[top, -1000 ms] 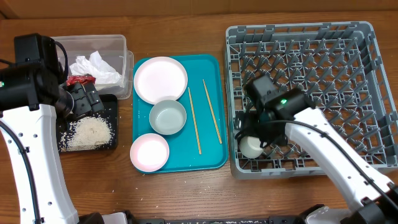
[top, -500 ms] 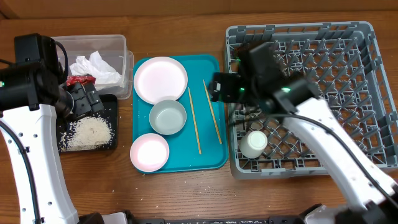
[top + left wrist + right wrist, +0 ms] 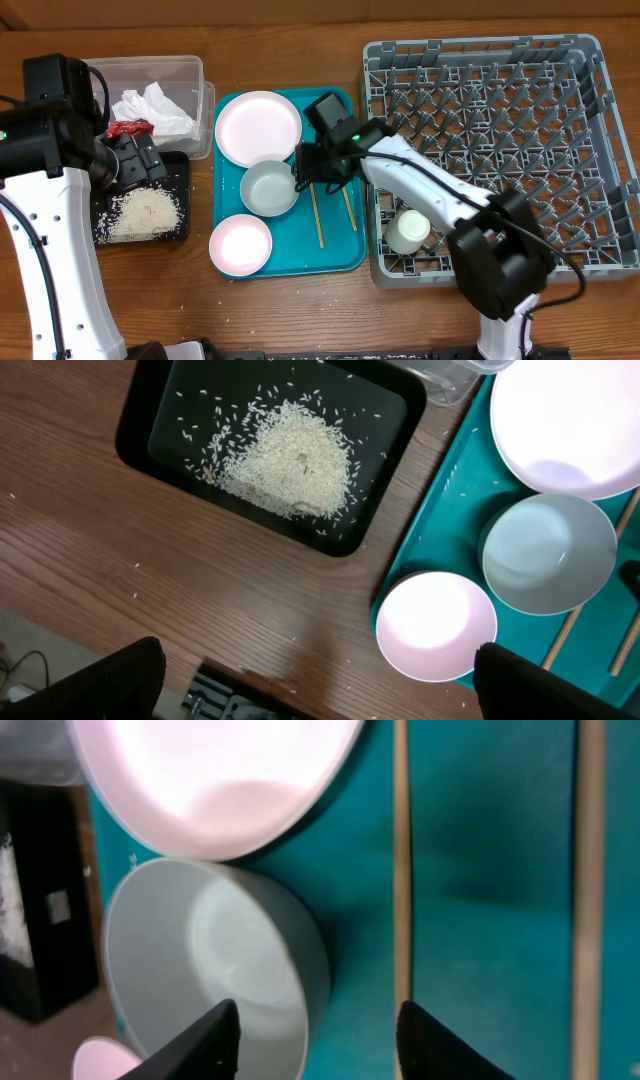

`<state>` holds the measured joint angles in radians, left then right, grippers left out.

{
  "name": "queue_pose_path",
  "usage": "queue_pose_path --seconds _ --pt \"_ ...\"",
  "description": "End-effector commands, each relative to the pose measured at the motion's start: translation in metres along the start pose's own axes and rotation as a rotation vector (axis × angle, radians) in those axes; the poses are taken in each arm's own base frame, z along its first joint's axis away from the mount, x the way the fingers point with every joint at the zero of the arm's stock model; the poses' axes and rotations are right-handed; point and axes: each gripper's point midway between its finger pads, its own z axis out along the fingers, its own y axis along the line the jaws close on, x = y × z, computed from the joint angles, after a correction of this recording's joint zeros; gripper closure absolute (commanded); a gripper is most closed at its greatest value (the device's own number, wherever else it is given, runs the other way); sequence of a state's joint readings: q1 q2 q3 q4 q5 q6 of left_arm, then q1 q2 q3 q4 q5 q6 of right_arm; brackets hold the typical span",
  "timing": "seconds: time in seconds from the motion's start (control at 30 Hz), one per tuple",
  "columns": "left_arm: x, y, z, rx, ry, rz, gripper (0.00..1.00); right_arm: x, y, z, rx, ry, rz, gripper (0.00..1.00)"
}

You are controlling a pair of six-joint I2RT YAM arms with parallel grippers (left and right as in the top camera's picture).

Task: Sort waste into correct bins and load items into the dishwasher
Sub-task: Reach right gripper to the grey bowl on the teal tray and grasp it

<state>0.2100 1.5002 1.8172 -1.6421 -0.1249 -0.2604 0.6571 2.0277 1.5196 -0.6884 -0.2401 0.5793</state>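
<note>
The right pincer hangs with fingers apart over the teal tray, between the bowl and a chopstick. The left pincer, also spread, hovers above the counter by the black tray of rice. A cup sits in the rack.

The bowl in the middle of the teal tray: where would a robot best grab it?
By its rim, from straight above. The bowl stands upright and open, so one finger can go inside and one outside its thin wall, on the side facing the chopsticks, clear of the large plate and small plate.
</note>
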Motion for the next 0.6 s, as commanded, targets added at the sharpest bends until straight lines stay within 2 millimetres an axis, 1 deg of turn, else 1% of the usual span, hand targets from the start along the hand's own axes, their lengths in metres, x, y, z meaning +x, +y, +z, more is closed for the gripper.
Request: queue_pose_path --seconds 0.0,0.03,0.23,0.37,0.4,0.5,0.57 --pt "0.0 0.002 0.003 -0.015 0.008 -0.007 0.0 0.011 0.009 0.019 -0.032 0.052 0.015 0.55" --pt "0.0 0.002 0.003 -0.015 0.008 -0.007 0.0 0.012 0.009 0.022 -0.032 0.058 0.018 0.57" --pt "0.0 0.002 0.003 -0.015 0.008 -0.007 0.0 0.012 0.007 0.025 -0.015 0.051 0.026 0.82" --pt "0.0 0.002 0.003 -0.015 0.008 -0.007 0.0 0.011 0.006 0.025 -0.008 0.045 0.029 0.92" --pt "0.0 0.002 0.003 -0.015 0.008 -0.007 0.0 0.011 0.006 0.025 -0.007 0.045 0.029 0.96" --pt "0.0 0.002 0.003 -0.015 0.008 -0.007 0.0 0.009 0.003 0.025 0.01 0.03 0.028 0.96" --pt "0.0 0.002 0.003 -0.015 0.008 -0.007 0.0 0.004 0.006 0.019 0.007 0.02 0.027 0.96"
